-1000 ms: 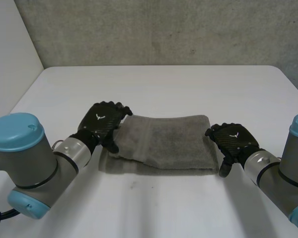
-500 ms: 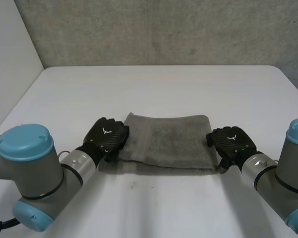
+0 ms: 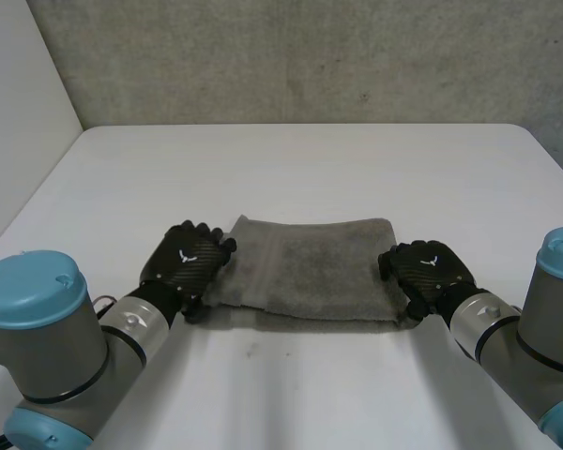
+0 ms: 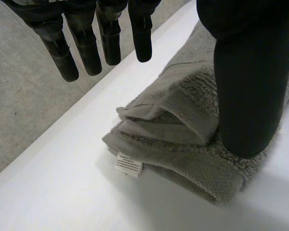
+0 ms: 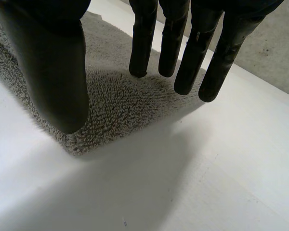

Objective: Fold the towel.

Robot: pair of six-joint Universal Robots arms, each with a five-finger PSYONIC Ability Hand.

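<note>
A white table (image 3: 300,159) is seen in the head view, backed by a rough grey concrete wall (image 3: 310,56). A pale smooth wall (image 3: 14,103) is met along the table's left side. The tabletop is marked by a few faint specks near the robot.

A grey towel (image 3: 310,267) is laid flat on the near half of the table, between the two arms. It has been folded into a broad band. Its long axis is run across the table from the robot's left to its right, roughly in line with the back wall, so that one short end is pointed at each hand.

The left hand (image 3: 186,267) is placed at the towel's left end, by the near corner. In the left wrist view its fingers (image 4: 84,53) are held straight and apart from the towel, over bare table, while its thumb (image 4: 248,86) is pressed down on the stacked layers; nothing is pinched, so the hand is open. A small white label (image 4: 128,163) is shown at the corner of the lower layers, just beside the thumb's side of the fold.

The right hand (image 3: 427,272) is set over the towel's right end. In the right wrist view its fingers (image 5: 142,43) are kept straight above the towel's edge and its thumb (image 5: 53,72) above the near corner, with a gap between them; this hand is open too, and contact with the cloth cannot be judged
</note>
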